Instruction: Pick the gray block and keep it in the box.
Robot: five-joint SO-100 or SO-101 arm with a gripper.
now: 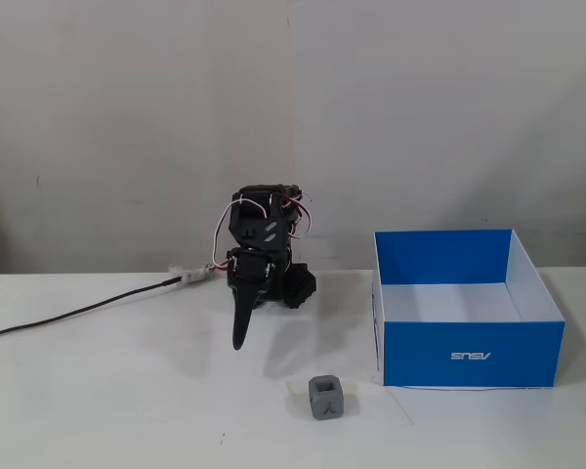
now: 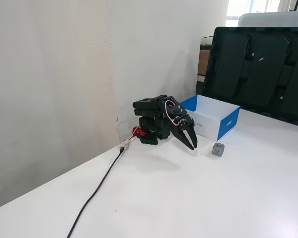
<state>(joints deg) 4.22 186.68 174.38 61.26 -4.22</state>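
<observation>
Nothing of the task looks done yet. The arm sits folded low over its base against the wall, and its hand [image 1: 241, 332] points down toward the counter [image 1: 107, 410] without touching anything. In a fixed view the hand [image 2: 190, 142] shows two dark fingers slightly parted at the tips, with nothing between them, so it is released and empty. The gray block [image 1: 329, 397] rests on the counter, in front of the arm and just off the near left corner of the box [image 1: 469, 354] as that view shows it; block and box stand near each other but do not touch. In the other fixed view the gray block [image 2: 218, 149] lies to the right of the hand, by the near corner of the box [image 2: 227, 126], apart from both. The box is bright blue outside with a white logo printed upside down on its front wall, and its white floor looks bare as far as can be seen. A black cable [image 2: 97, 191] runs from the arm's base across the counter. All the work appears to remain: reaching to the block, closing on it, lifting it over the blue wall, and letting it go inside.
</observation>
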